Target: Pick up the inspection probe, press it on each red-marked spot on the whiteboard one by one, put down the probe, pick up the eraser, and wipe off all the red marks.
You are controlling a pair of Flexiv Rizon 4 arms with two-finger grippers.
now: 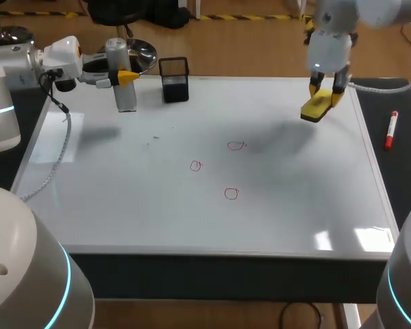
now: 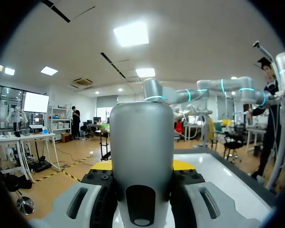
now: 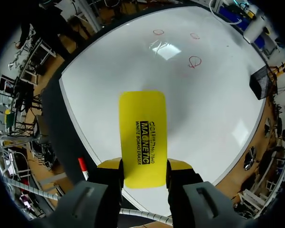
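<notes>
Three red circles [image 1: 231, 194] dead centre on the whiteboard [image 1: 294, 212]. Out at two o'clock, the right gripper [image 1: 327, 94] clamps the yellow eraser [image 1: 316, 108] above the board; at ten o'clock, the left gripper [image 1: 126, 77] grips the upright grey probe [image 1: 125, 96].

Head and right wrist views look down on whiteboard [image 1: 281, 199]; left wrist looks level.

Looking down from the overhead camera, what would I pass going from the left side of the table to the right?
First the probe in the left pincer → black holder → red marks → eraser in the right pincer → marker.
</notes>
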